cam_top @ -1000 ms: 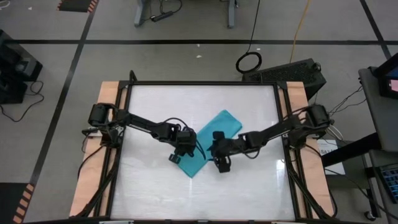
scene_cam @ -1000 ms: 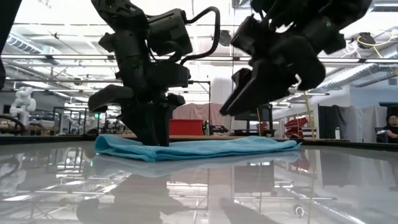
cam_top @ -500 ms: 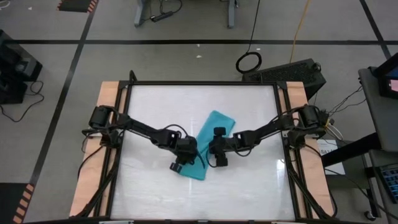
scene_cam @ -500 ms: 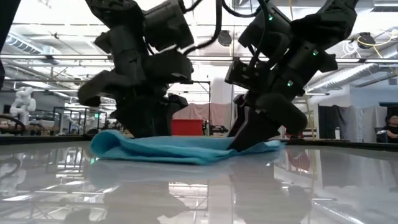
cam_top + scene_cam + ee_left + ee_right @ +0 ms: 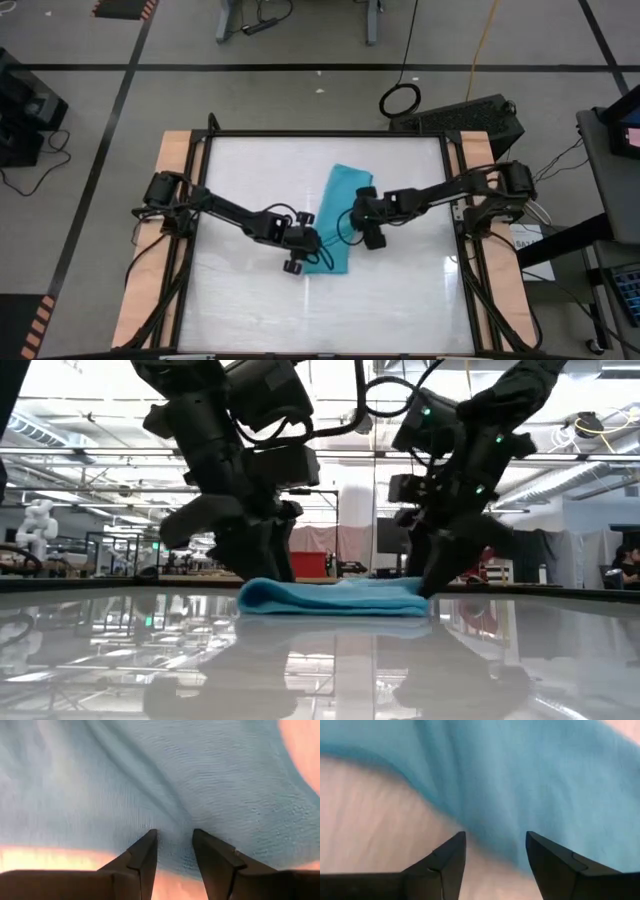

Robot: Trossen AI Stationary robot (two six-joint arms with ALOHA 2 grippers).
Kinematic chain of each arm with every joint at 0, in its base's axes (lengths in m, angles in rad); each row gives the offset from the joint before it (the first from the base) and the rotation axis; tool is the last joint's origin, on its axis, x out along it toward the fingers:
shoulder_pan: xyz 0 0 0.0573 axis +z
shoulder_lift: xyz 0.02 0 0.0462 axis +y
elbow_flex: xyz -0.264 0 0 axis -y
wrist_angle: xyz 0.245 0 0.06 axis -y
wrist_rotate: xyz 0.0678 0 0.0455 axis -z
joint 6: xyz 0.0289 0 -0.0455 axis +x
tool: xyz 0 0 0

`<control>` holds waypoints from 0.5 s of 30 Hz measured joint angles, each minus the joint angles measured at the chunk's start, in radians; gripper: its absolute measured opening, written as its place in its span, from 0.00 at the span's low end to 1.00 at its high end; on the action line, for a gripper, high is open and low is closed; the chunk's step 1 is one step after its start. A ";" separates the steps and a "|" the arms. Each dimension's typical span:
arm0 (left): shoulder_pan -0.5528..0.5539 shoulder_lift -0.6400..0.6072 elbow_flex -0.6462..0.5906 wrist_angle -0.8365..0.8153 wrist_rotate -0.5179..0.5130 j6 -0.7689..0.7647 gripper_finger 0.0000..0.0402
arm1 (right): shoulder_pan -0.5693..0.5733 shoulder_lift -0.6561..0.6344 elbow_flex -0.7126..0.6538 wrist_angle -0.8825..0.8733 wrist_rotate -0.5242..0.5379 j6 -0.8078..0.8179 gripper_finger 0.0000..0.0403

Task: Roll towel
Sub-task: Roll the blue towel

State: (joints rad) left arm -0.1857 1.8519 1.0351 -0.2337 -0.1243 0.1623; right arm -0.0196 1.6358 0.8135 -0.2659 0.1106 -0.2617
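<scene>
You have one towel (image 5: 340,215) on the white table (image 5: 240,160), lying as a folded strip near the middle. Two grippers are on it. The left gripper (image 5: 297,262) sits at its near end, fingers narrow with cloth bunched between them. The right gripper (image 5: 372,232) stands at its right edge, fingers spread wide, straddling the towel's edge.

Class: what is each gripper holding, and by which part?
Both fingers pairs sit at the towel; a closed grip can't be told.
</scene>
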 joint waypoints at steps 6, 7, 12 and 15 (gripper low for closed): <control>0.020 0.000 0.011 0.093 0.081 0.014 0.34 | 0.029 -0.153 0.000 -0.081 -0.006 0.075 0.49; 0.023 0.000 0.011 0.103 0.098 0.028 0.34 | 0.039 -0.174 0.000 -0.067 -0.011 0.095 0.49; 0.045 -0.001 0.012 0.126 0.017 0.105 0.34 | 0.095 -0.212 0.002 0.077 -0.033 0.206 0.50; 0.081 -0.002 0.012 0.144 -0.037 0.147 0.34 | 0.128 -0.169 0.003 0.174 -0.030 0.262 0.50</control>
State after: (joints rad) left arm -0.1046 1.8503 1.0468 -0.0895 -0.1614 0.3094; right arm 0.1085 1.4663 0.8162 -0.0919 0.0809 0.0006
